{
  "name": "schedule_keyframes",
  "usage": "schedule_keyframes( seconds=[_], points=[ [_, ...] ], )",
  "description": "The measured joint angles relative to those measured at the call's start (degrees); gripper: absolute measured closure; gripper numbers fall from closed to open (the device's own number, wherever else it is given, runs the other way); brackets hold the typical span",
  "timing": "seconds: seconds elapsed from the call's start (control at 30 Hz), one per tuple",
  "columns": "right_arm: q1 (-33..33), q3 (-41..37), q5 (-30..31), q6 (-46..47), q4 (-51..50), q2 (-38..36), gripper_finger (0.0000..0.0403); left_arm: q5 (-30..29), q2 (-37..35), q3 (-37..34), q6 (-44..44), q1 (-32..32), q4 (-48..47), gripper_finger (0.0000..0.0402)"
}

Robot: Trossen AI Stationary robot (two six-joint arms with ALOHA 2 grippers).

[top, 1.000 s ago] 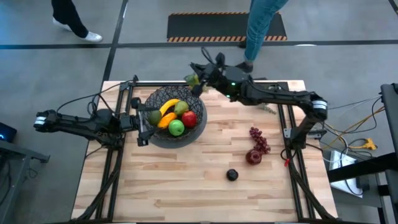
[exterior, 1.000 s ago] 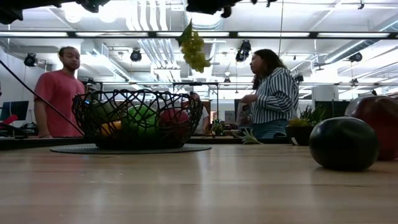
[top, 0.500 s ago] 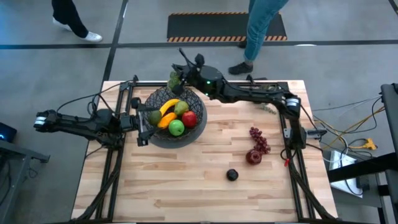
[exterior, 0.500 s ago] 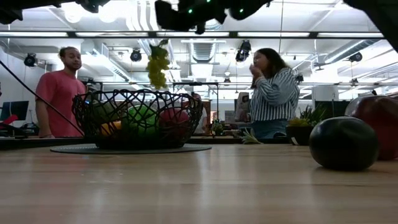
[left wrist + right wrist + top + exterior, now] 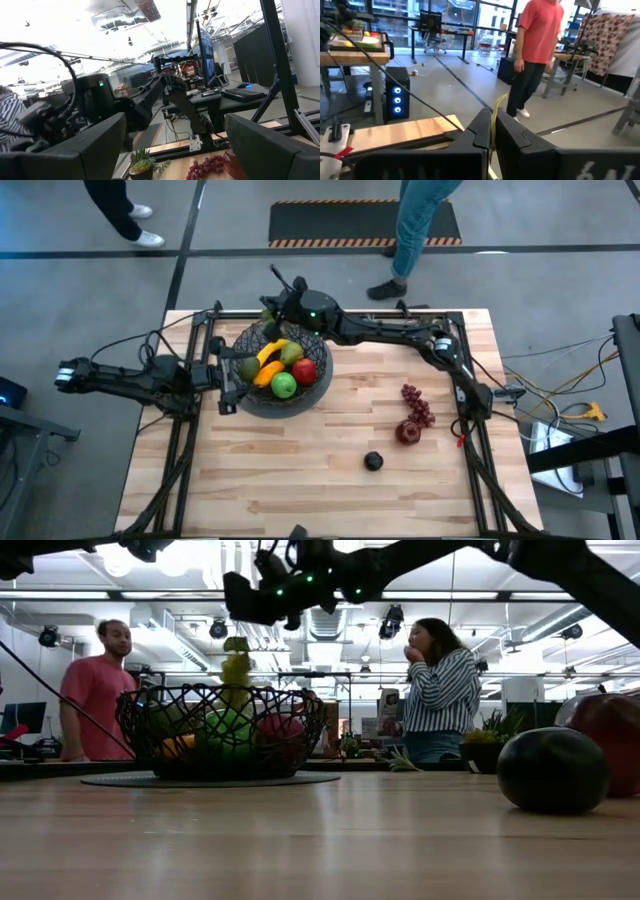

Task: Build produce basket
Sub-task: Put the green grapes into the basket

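Observation:
The black wire basket point(image 5: 322, 385) stands at the table's far left and holds a banana point(image 5: 271, 353), a pear point(image 5: 292, 353), a red apple point(image 5: 306, 370), a green apple point(image 5: 284, 386) and an avocado point(image 5: 248, 368). My right gripper point(image 5: 274, 302) is over the basket's far rim, shut on a bunch of green grapes point(image 5: 236, 668) that hangs at rim height. My left gripper point(image 5: 231, 381) is open at the basket's left rim. Dark red grapes point(image 5: 417, 403), another red apple point(image 5: 407, 432) and a small black fruit point(image 5: 373, 461) lie on the table at the right. My right gripper pinches the bunch's thin yellow-green stem point(image 5: 493, 118) between its two shut fingers. The fingers come level from the table's right. The grapes hang straight below the fingers, clear of the table, at the level of the basket's rim point(image 5: 262, 690).
A small potted plant point(image 5: 142, 165) stands near the table's far right. The black fruit point(image 5: 552, 770) and the red apple point(image 5: 608, 735) sit close to the low camera. People point(image 5: 95, 690) point(image 5: 438, 690) stand beyond the far edge. Bare wood point(image 5: 300, 480) lies at the near side.
My right gripper has swung toward the table's left edge and gone down, still shut on the green grapes. The bunch has travelled from beyond the basket's far right rim to over its far rim and has dropped to rim height.

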Motion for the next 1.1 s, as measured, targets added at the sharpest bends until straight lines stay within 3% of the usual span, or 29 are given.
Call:
schedule_keyframes(
  seconds=[0.43,1.1],
  points=[
    [-0.5,0.7,-1.3,2.4,-4.2,4.5,0.0394,0.0,-1.3,-0.7,0.0,0.0,0.1,0.0079],
    [-1.2,-0.1,-0.6,2.4,-14.8,4.4,0.0394,0.1,-4.4,-2.3,0.0,0.0,0.2,0.0079]
  ],
)
